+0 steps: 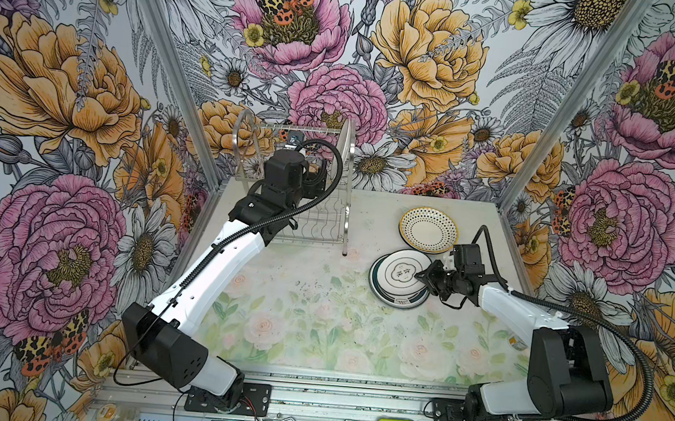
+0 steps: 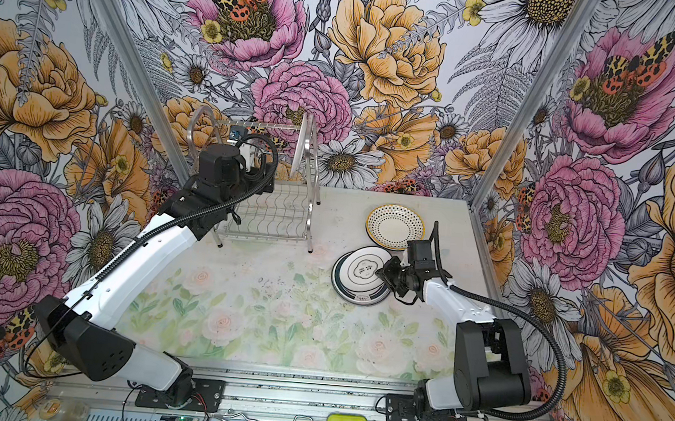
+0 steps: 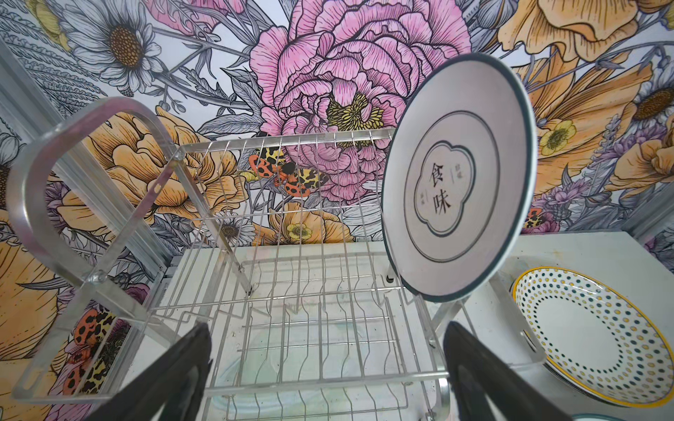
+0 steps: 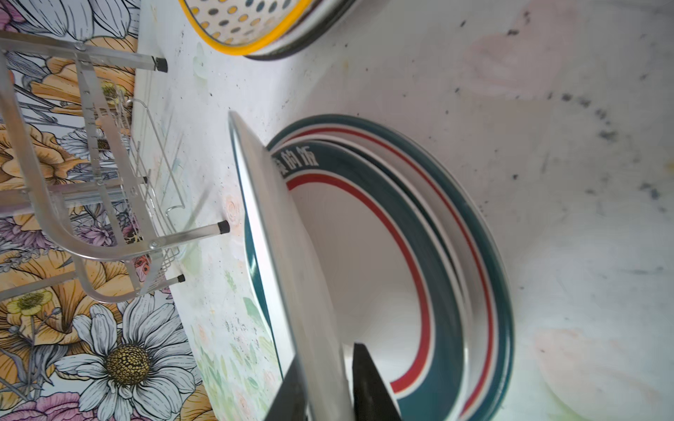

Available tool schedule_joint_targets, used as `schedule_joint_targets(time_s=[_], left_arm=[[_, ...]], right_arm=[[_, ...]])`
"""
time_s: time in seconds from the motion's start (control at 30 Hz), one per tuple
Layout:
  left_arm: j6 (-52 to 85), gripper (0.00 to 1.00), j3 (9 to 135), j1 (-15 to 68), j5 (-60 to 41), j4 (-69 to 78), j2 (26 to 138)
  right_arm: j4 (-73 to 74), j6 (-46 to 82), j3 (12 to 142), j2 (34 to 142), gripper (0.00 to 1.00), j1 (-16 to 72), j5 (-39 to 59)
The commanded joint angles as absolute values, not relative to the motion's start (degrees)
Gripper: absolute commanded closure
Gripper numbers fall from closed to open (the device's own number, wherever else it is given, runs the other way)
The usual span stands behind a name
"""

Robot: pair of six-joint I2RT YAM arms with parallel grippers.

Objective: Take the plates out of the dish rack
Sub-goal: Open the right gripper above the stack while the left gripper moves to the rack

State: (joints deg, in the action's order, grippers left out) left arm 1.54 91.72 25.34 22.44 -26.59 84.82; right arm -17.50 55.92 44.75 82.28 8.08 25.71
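- Dish rack (image 1: 314, 222) (image 2: 277, 214) (image 3: 310, 328) (image 4: 91, 182): a two-tier frame of shiny steel wire on thin legs. It stands at the far left of the desk (image 1: 317, 322), close to the flowered back wall.
- Racked plate (image 1: 345, 149) (image 2: 300, 146) (image 3: 459, 178): white with a dark rim and Chinese characters inside a cloud-shaped outline. It stands on edge at the right end of the rack's upper tier. It is seen edge-on in both top views and face-on in the left wrist view.
- Dotted plate (image 1: 428, 230) (image 2: 395, 226) (image 3: 591, 335) (image 4: 248, 25): yellow-edged, lying flat on the desk to the right of the rack and apart from it. At least one dark-rimmed plate lies beneath it.
- Stacked plates (image 1: 382, 294) (image 2: 345, 291) (image 4: 419, 255): a pile with teal and red bands, just beside the dotted plate and nearer the front of the desk.
- Top plate (image 1: 399, 273) (image 2: 362, 268) (image 4: 291, 255): bears characters and sits uppermost on the stack. In the right wrist view it slants across the pile and is blurred.
- Left end effector (image 3: 328, 330): jaws spread wide with nothing between them. It is poised before the rack's tiers, clear of the racked plate.
- Right end effector (image 1: 420, 275) (image 2: 380, 271) (image 4: 328, 355): reaches the stack from the right. Its fingers (image 4: 368, 386) stand narrowly apart on either side of the top plate's rim. A sliver of gap shows beside one finger, and whether the rim is clamped cannot be told.
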Motion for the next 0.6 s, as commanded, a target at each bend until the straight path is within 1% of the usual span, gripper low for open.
schedule_joint_targets(time_s=[0.0,0.13,0.27,0.4,0.5,0.57], left_arm=[[0.5,0.01,94.0,25.0,20.0,-25.6,86.2],[-0.5,0.01,95.5,24.9,19.7,-25.7,88.1],[-2.0,0.01,96.8,24.8,19.9,-25.8,90.1],[-3.3,0.01,97.9,24.7,19.4,-26.0,91.6],[-4.3,0.01,98.5,24.5,17.6,-26.1,92.4],[-4.8,0.01,99.6,24.4,16.2,-26.7,93.2]], right_arm=[[-17.2,55.7,44.1,82.4,0.74,8.5,24.6],[-18.4,55.8,43.4,81.5,0.69,8.8,23.7],[-20.9,55.5,43.3,80.2,0.58,9.3,21.6],[-24.3,54.9,43.9,79.1,0.53,9.6,19.0],[-26.9,54.3,44.5,78.4,0.48,9.9,16.8],[-29.2,53.7,45.3,78.3,0.46,10.3,15.0]])
